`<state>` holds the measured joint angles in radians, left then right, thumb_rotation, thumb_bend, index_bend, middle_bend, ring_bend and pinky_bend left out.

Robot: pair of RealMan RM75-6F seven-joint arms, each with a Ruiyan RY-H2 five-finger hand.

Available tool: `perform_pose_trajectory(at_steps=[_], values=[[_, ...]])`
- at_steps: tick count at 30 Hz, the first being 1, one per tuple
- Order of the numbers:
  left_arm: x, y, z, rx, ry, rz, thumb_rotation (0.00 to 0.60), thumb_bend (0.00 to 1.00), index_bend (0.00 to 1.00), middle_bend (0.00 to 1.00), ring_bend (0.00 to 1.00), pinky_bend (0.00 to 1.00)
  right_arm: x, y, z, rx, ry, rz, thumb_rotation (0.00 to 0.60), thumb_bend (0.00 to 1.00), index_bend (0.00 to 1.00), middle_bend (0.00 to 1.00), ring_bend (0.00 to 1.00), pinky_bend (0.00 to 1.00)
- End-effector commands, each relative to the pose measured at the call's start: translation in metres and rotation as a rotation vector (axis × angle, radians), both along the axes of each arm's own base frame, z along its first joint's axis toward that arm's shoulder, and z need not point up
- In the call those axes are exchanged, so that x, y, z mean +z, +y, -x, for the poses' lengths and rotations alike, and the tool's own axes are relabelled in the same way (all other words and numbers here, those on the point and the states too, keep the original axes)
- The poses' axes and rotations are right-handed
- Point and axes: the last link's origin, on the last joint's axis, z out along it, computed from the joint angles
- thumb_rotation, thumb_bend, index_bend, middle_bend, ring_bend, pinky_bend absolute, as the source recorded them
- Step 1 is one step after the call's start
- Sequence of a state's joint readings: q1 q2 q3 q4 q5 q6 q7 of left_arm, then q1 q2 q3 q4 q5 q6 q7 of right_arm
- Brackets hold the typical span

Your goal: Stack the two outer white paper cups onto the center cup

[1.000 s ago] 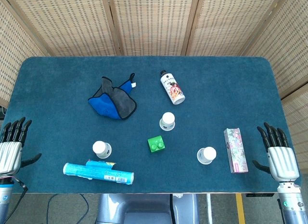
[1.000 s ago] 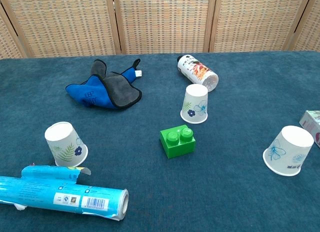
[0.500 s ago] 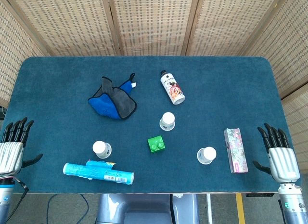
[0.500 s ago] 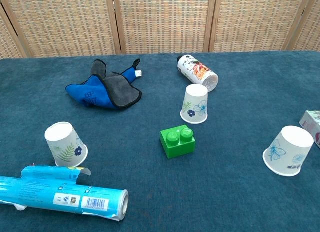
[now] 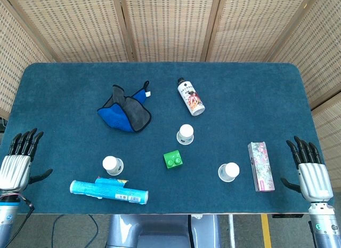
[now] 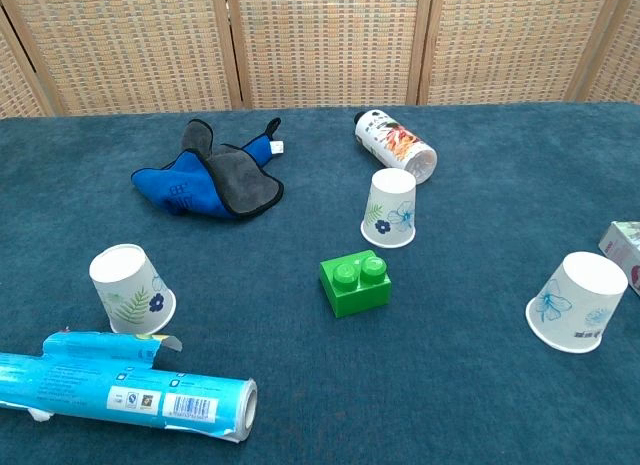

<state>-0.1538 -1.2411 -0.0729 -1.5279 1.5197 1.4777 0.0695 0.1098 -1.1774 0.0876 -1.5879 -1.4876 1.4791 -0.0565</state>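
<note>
Both hands, left hand (image 5: 16,165) and right hand (image 5: 310,173), wait open and empty at the table's sides, each nearest its own outer cup, left cup (image 5: 112,164) and right cup (image 5: 229,171), with the center cup (image 5: 185,133) farther back between them.

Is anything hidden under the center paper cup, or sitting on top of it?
Nothing sits on the center cup; it stands upside down, its flat base bare. Its rim rests on the table, so whatever might lie inside or underneath is covered and cannot be seen.

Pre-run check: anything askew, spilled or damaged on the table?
Nothing spilled. The blue tube package has a torn, lifted flap beside the left cup. The printed bottle lies on its side. All three cups stand upside down, which suits stacking.
</note>
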Motion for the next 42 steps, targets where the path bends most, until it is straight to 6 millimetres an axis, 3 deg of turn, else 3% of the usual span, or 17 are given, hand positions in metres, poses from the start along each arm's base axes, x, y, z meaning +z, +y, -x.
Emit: perform_pose_trajectory(at_steps=[1, 8, 11, 19, 29, 42], values=[[-0.001, 0.008, -0.006, -0.024, 0.000, 0.036, 0.600, 0.00, 0.13, 0.00, 0.00, 0.00, 0.000, 0.000, 0.000, -0.001, -0.001, 0.000, 0.600, 0.07, 0.08, 0.00, 0.00, 0.02], [0.001, 0.035, -0.037, -0.125, 0.045, 0.198, 0.600, 0.01, 0.18, 0.00, 0.00, 0.00, 0.001, -0.001, 0.001, -0.009, -0.005, 0.002, 0.600, 0.07, 0.08, 0.00, 0.00, 0.02], [0.000, 0.043, -0.050, -0.160, 0.078, 0.225, 0.600, 0.07, 0.21, 0.00, 0.00, 0.00, 0.001, -0.001, 0.002, -0.012, -0.008, 0.002, 0.600, 0.07, 0.08, 0.00, 0.00, 0.02], [-0.017, 0.056, -0.073, -0.196, 0.125, 0.329, 0.600, 0.09, 0.27, 0.00, 0.00, 0.00, 0.003, -0.001, 0.002, -0.015, -0.017, 0.006, 0.600, 0.07, 0.08, 0.00, 0.00, 0.02], [-0.042, 0.065, -0.090, -0.201, 0.167, 0.402, 0.600, 0.09, 0.31, 0.00, 0.00, 0.00, 0.007, -0.001, 0.004, -0.021, -0.036, 0.013, 0.600, 0.07, 0.08, 0.00, 0.00, 0.02], [-0.076, 0.069, -0.095, -0.191, 0.220, 0.468, 0.600, 0.10, 0.33, 0.00, 0.00, 0.00, 0.011, -0.001, 0.005, -0.020, -0.057, 0.022, 0.600, 0.07, 0.09, 0.00, 0.00, 0.02]])
